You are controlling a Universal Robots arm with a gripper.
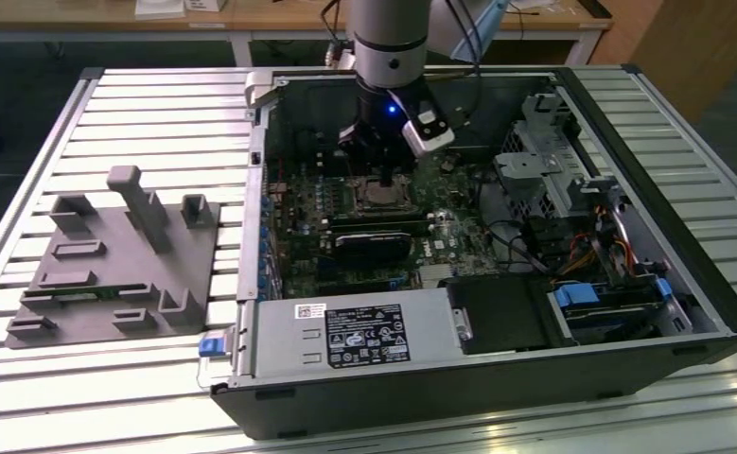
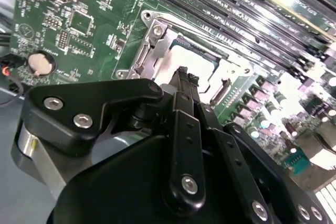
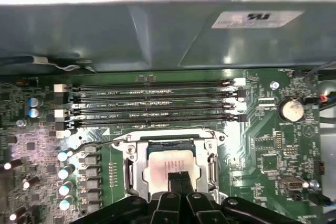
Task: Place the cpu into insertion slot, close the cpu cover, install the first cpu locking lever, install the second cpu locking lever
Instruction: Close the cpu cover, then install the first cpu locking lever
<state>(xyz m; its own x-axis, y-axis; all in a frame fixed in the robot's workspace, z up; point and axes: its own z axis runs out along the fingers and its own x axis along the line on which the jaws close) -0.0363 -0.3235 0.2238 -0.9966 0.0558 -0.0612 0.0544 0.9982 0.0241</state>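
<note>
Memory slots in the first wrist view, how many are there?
4 memory slots, side by side: first nearest the case wall, then second, third, and fourth nearest the cpu.

cpu (image 3: 167, 162): flat square chip, dull silvery-tan top; seated level in socket on green board.
cpu cover (image 3: 137, 153): thin silvery frame, down flat around chip; chip top visible through window.
locking lever (image 3: 97, 145): thin wire rod beside socket; latch state unclear.

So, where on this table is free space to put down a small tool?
The slatted table is bare beyond the grey fixture and on its near side, at the exterior view's left. Inside the computer case it is crowded; the gripper stands over the cpu.
</note>
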